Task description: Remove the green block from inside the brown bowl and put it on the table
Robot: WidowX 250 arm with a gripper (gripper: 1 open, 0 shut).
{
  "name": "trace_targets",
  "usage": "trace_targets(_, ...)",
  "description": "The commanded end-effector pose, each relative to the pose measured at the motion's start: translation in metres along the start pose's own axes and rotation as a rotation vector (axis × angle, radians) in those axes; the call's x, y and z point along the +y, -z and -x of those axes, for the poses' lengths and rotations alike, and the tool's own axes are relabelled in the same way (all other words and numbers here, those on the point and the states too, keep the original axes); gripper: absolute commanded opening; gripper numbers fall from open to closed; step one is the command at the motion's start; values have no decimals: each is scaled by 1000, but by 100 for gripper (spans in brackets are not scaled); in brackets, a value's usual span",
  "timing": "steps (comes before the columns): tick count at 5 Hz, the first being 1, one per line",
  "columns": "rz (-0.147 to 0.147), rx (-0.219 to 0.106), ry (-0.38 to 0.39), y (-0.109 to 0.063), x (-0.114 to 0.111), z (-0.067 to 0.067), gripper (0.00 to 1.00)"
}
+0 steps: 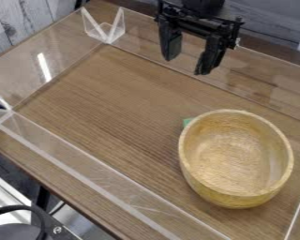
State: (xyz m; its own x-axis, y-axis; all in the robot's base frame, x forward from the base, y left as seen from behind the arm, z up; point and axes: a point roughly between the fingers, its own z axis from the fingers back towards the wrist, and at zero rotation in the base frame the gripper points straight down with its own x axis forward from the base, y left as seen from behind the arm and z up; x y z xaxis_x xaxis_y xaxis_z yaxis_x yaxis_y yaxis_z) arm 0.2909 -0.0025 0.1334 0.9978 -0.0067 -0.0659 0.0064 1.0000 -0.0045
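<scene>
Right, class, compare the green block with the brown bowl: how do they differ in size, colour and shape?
Size: the green block is tiny, while the brown bowl is many times larger.
Colour: the block is light green; the bowl is light tan.
Shape: the bowl is round and slightly oval, with a thick rim; the block shows only as a small patch beside that rim, too little to tell its shape.
Shared: both are in the table area.

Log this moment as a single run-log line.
gripper: open, holding nothing, away from bowl | green block: on table, just outside bowl | bowl: looks empty | removal: appears done
</scene>
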Motion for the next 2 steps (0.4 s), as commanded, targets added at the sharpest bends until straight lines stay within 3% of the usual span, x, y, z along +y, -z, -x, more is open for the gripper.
trace_targets(1,13,21,-4,9,11,-9,0)
trace_targets(2,3,42,18,37,31,-2,0)
